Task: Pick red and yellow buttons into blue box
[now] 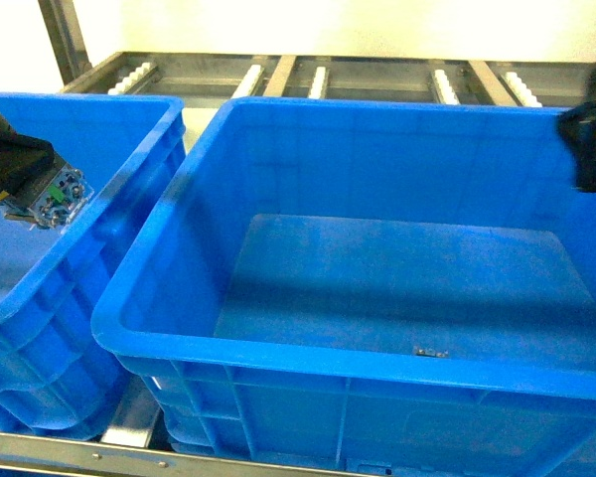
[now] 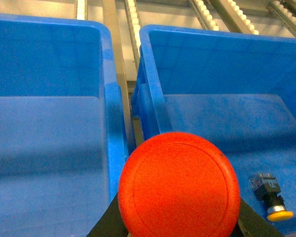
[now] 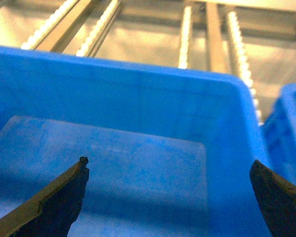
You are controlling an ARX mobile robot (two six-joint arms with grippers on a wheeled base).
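The left gripper (image 1: 30,189) is closed on the red mushroom-capped push-button switch (image 2: 177,185), held above the dip-rimmed blue crate (image 1: 129,179), beside the large deep blue plastic box (image 1: 278,348). The yellow-capped button (image 2: 272,197) is seen lying in that box. The right gripper (image 3: 167,192) is spread wide, empty. Risk: early release would likely drop the switch into the dip-rimmed crate.

A pale wall (image 1: 328,25) rises behind a grey metal rack (image 1: 377,75) fitted with rows of white rollers (image 1: 320,81). A metal upright (image 1: 65,40) stands at the left; lighting is bright.
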